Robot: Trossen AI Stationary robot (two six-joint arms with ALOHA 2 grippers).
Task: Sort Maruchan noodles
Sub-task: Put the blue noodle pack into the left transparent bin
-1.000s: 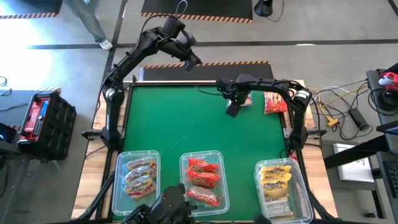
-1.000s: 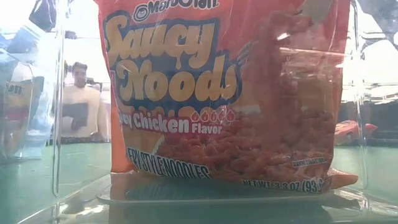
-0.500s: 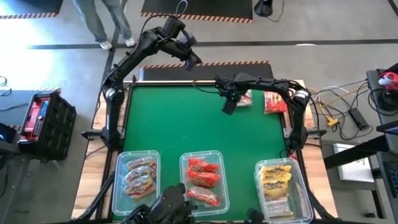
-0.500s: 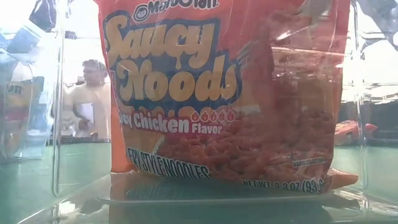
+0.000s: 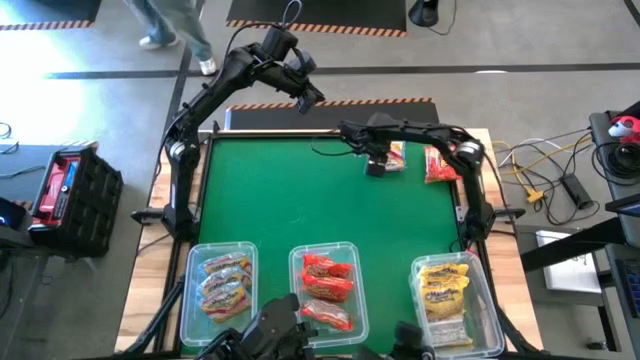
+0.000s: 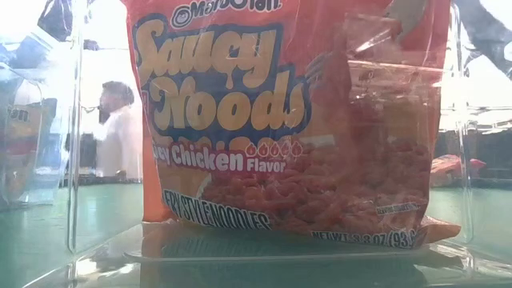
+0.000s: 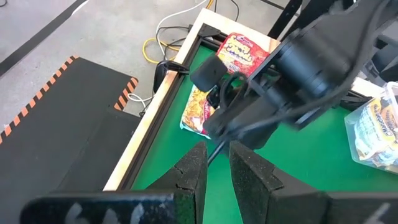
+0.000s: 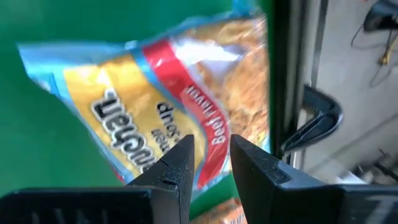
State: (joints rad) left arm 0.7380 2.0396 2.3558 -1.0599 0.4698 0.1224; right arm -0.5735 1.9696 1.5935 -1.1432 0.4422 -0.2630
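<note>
Right gripper [image 5: 379,166] is over the green mat [image 5: 300,200] at about 1 o'clock from centre, right above a yellow noodle packet [image 8: 155,106] lying near the far edge. In the right wrist view the fingers [image 8: 171,165] stand a narrow gap apart with the packet beneath them; can't tell if they pinch it. A red noodle packet [image 5: 440,165] lies just beside it, toward 2 o'clock, by the right arm's base.

Left gripper [image 5: 312,97] is raised beyond the far edge at 12 o'clock, off the mat, fingers [image 7: 189,171] nearly together, holding nothing.

Three clear bins along the near edge:
- 7 o'clock bin [image 5: 188,300]: pale orange-pink packets [image 5: 222,283]
- 6 o'clock bin [image 5: 295,262]: red packets [image 5: 327,288]
- 5 o'clock bin [image 5: 480,300]: yellow packets [image 5: 442,290]

Low view is filled by one red packet standing upright against the wall of its bin. A person [image 6: 116,132] stands in the room behind the table.
</note>
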